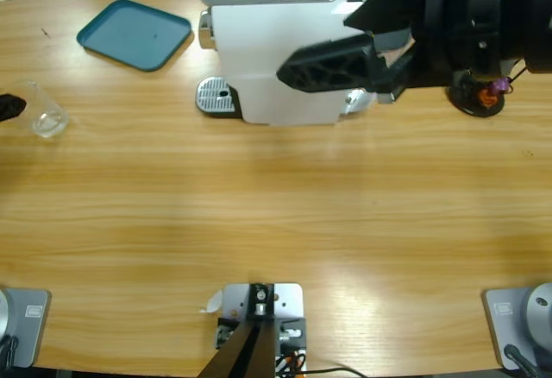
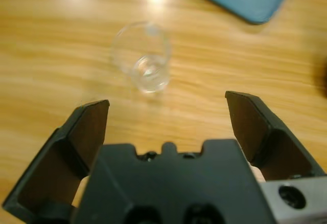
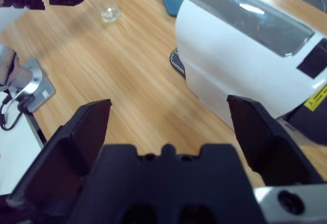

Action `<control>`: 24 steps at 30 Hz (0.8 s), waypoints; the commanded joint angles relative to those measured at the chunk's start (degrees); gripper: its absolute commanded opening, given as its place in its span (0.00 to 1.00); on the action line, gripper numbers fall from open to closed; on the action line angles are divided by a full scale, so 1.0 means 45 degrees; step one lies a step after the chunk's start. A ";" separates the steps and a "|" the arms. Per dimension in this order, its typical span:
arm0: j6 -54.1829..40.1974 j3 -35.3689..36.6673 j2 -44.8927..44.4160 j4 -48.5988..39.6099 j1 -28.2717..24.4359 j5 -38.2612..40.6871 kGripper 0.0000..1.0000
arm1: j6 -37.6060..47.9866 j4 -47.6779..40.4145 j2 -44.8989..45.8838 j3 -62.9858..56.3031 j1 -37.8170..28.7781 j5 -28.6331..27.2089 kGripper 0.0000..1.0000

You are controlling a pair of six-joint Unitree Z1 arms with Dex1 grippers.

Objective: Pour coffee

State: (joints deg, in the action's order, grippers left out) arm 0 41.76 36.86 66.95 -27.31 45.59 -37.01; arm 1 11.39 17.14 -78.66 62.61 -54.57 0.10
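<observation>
flanking coffee machine [image 1: 276, 50]: glass [image 1: 45, 112], tray [image 1: 134, 34]

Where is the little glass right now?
The glass stands at the table's left end in the high view, below-left of the blue tray, just ahead of the left tool.

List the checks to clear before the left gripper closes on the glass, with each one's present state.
1. Left gripper open: ok.
2. Glass upright on the table: ok.
3. Glass between the jaws: not ok, it stands ahead of them.
4. Coffee in the glass: cannot tell.
5. Drip grate of the coffee machine free for the glass: ok.
6. Right gripper open, holding nothing: ok.
</observation>
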 commanded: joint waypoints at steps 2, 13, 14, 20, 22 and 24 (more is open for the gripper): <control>0.0189 -0.1449 0.1509 0.1992 -0.1667 -0.1365 1.00 | 0.0164 0.0706 0.0018 -0.0315 -0.0123 0.0114 1.00; -0.1569 -0.2520 0.3591 0.6246 -0.2152 -0.0720 1.00 | 0.0262 0.0507 -0.1400 0.0521 -0.0123 0.0134 1.00; -0.1624 -0.2664 0.3622 0.6492 -0.2152 -0.0697 1.00 | 0.0262 0.0444 -0.1564 0.0571 -0.0127 0.0149 1.00; -0.1624 -0.3535 0.4313 0.7867 -0.2300 -0.0623 0.99 | 0.0262 0.0136 -0.2294 0.0599 -0.0119 0.0208 1.00; -0.1643 -0.3645 0.4579 0.8324 -0.2300 -0.0623 0.99 | 0.0262 0.0093 -0.2411 0.0618 -0.0127 0.0208 1.00; -0.1831 -0.3649 0.4833 0.8730 -0.2300 -0.0623 0.98 | 0.0262 0.0077 -0.2521 0.0618 -0.0123 0.0212 1.00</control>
State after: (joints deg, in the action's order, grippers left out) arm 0 35.09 23.00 83.64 6.32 35.81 -40.37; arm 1 11.86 18.37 -85.95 65.40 -54.61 0.10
